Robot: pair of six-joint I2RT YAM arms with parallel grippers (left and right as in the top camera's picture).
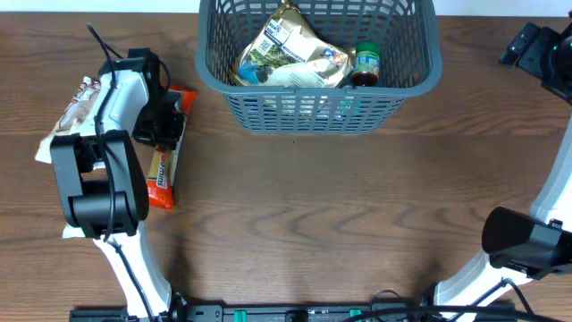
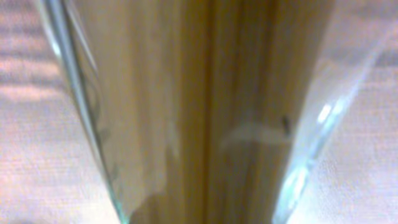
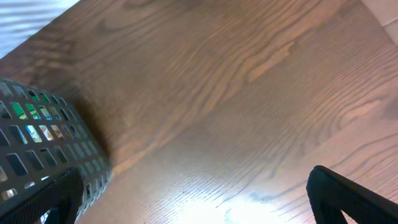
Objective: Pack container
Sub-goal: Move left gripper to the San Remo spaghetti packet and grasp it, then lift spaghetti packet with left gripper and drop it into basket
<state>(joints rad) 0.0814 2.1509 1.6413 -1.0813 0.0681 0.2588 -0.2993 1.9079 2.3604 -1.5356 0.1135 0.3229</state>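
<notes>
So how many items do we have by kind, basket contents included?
Packets: 3 (bag in the basket, white packet and orange packet on the table)
Jars: 1, the jar in the basket
Total: at least 5, with another item partly hidden under the left arm

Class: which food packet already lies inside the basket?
The big pale printed bag in the basket, beside the green-lidded jar; the orange packet and white wrapper lie on the table.

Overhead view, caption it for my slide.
Grey-blue plastic lattice basket holds food packets; left gripper at an orange snack wrapper.
</notes>
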